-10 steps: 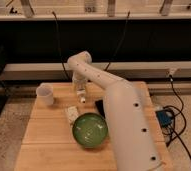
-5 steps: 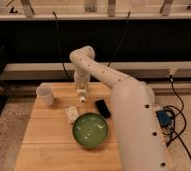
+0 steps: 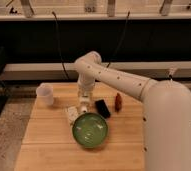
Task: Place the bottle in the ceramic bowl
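My gripper (image 3: 83, 101) points down over the middle of the wooden table, just behind the far rim of the green ceramic bowl (image 3: 90, 130). It is shut on a small pale bottle (image 3: 83, 108), which hangs upright from the fingers a little above the table. The bowl sits at the front centre of the table and looks empty. The bottle is behind the bowl, not over it.
A white cup (image 3: 45, 94) stands at the table's back left. A white packet (image 3: 71, 114) lies left of the bottle. A black object (image 3: 102, 108) and a red object (image 3: 118, 102) lie to the right. The wooden table (image 3: 44, 140) runs on well past the bowl's front.
The arm has bent more and risen at the elbow. The gripper has stayed behind the bowl with the bottle and shifted slightly towards its rim.
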`<control>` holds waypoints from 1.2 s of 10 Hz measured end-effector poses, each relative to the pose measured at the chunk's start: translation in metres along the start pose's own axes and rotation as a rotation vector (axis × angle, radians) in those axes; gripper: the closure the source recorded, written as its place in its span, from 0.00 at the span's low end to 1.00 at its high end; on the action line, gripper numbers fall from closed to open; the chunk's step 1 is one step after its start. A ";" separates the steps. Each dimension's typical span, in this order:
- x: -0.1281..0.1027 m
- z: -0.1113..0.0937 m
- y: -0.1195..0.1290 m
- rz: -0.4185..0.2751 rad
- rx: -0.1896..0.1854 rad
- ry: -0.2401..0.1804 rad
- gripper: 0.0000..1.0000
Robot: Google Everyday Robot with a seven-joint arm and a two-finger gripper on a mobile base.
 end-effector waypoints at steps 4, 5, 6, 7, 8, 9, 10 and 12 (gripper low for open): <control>-0.064 -0.033 0.031 0.016 0.009 0.014 0.98; -0.079 -0.040 0.041 0.021 0.009 0.014 0.98; -0.095 -0.046 0.054 0.030 0.009 0.012 0.98; -0.104 -0.049 0.062 0.035 0.009 0.011 0.98; -0.113 -0.052 0.069 0.039 0.009 0.010 0.98; -0.123 -0.051 0.078 0.041 0.008 0.006 0.98; -0.130 -0.050 0.087 0.045 0.008 0.006 0.98; -0.136 -0.046 0.091 0.043 0.006 0.011 0.98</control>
